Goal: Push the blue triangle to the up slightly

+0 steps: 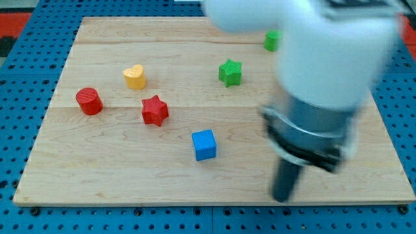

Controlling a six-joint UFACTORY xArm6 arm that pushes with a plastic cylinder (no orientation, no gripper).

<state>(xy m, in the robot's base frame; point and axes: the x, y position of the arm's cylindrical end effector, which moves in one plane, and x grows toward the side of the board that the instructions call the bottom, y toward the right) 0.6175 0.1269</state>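
No blue triangle shows in the view; it may be hidden behind the arm. The only blue block I see is a blue cube (204, 144) at the board's lower middle. My tip (282, 198) sits near the board's bottom edge, to the right of the blue cube and well apart from it. The blurred white and dark arm (318, 78) covers the board's right part.
On the wooden board (97, 169) lie a red cylinder (89, 101), a yellow heart (134, 77), a red star (155, 110), a green star (230, 72) and a green block (272, 40) partly hidden by the arm. Blue pegboard surrounds the board.
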